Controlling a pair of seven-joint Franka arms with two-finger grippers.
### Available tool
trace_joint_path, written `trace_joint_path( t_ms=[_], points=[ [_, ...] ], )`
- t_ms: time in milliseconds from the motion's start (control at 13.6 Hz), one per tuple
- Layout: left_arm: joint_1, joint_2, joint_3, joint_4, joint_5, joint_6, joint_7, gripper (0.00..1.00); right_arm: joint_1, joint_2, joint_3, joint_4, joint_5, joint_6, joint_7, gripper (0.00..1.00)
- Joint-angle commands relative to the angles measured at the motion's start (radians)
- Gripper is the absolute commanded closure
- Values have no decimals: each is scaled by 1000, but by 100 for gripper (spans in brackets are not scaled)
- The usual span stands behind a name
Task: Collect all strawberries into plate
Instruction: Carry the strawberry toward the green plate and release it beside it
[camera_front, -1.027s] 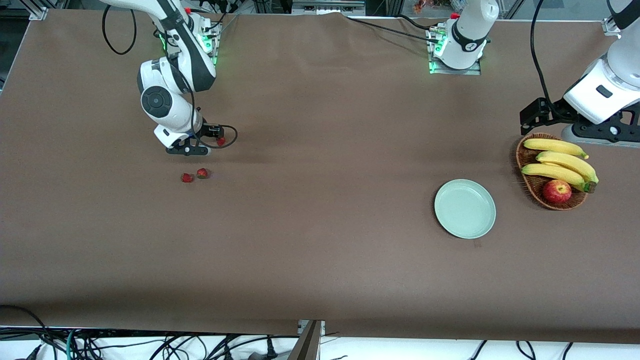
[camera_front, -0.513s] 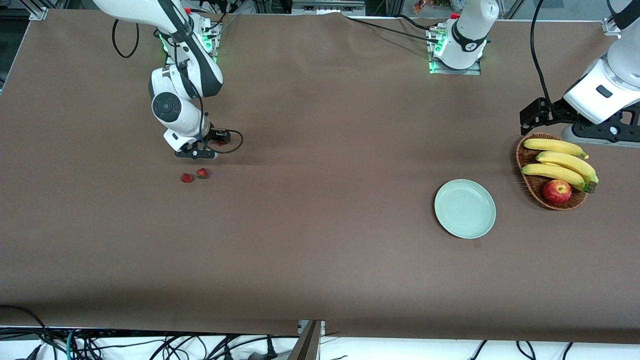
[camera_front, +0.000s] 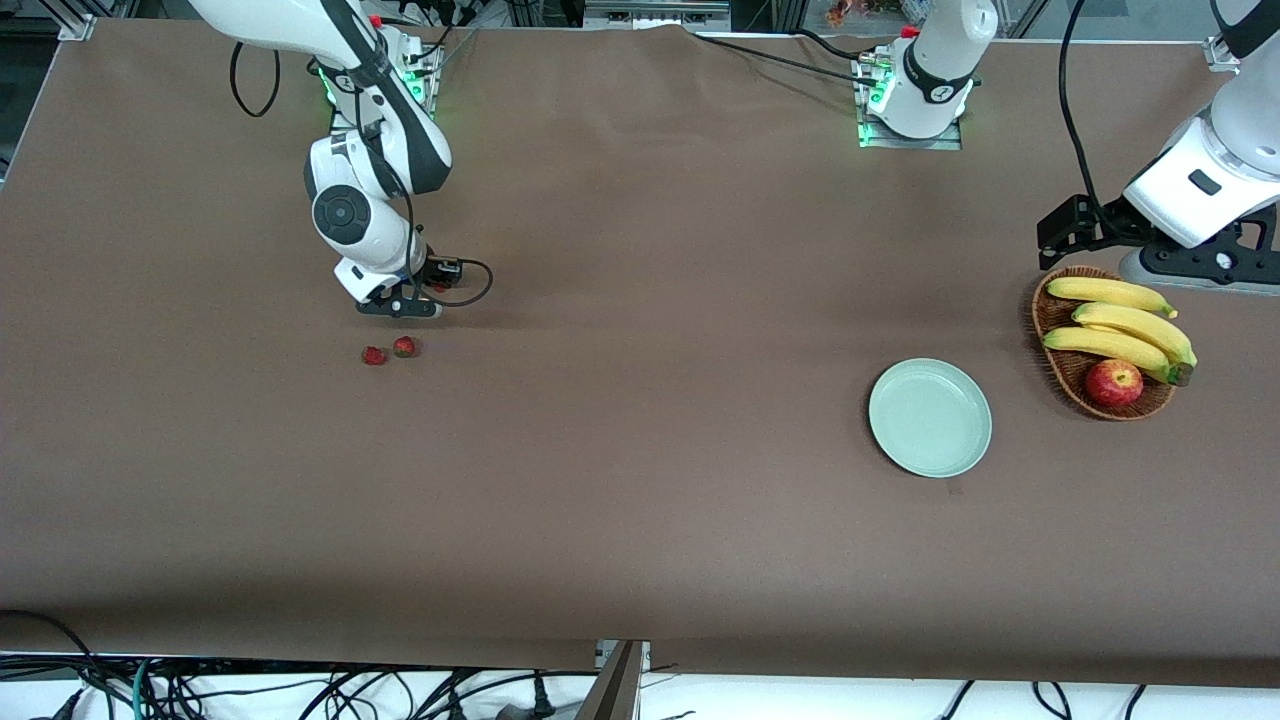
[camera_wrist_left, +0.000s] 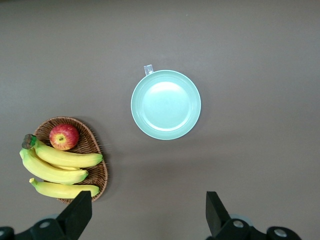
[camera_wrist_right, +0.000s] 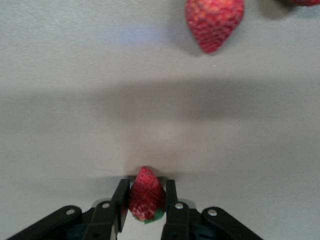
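— Where do things stand?

— My right hand (camera_wrist_right: 145, 210) pinches one strawberry (camera_wrist_right: 146, 195) across its sides, low over the surface (camera_front: 640, 520) toward the right arm's end. Two more strawberries (camera_front: 389, 351) lie side by side on the surface there. The plate (camera_front: 930, 417) sits bare toward the left arm's end, well apart from them.

— How will the berry handle?

— Light, soft, easily bruised, I judge; a gentle squeeze across the widest part, away from the green top, should do.

— The other arm?

— It waits; my left hand (camera_wrist_left: 145, 215) hangs spread over the surface beside the basket (camera_front: 1047, 310).

— Anything unclear?

— From the front the wrist hides the held berry.
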Motion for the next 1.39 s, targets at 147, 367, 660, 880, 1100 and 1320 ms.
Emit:
trace_joint_path(
  t_ms=[147,367,660,880,1100,1320],
  points=[
    [-6,-3,0,11,-20,-37,-5,0,30,150,220,412,132,-72,339,100],
    [-6,-3,0,11,-20,-37,-3,0,202,432,229,884,113,-97,683,100],
    [-6,-3,0,11,-20,-39,-5,0,417,708,158,1258,109,88,924,100],
    [-6,-3,0,11,-20,-37,-5,0,521,814,137,1334,109,347,984,93],
    [-6,-3,0,11,-20,-37,-3,0,625,862,52,1358,109,499,1065,83],
    [-6,-1,0,11,-21,-30,-3,0,643,861,25,1358,109,501,1083,73]
  ],
)
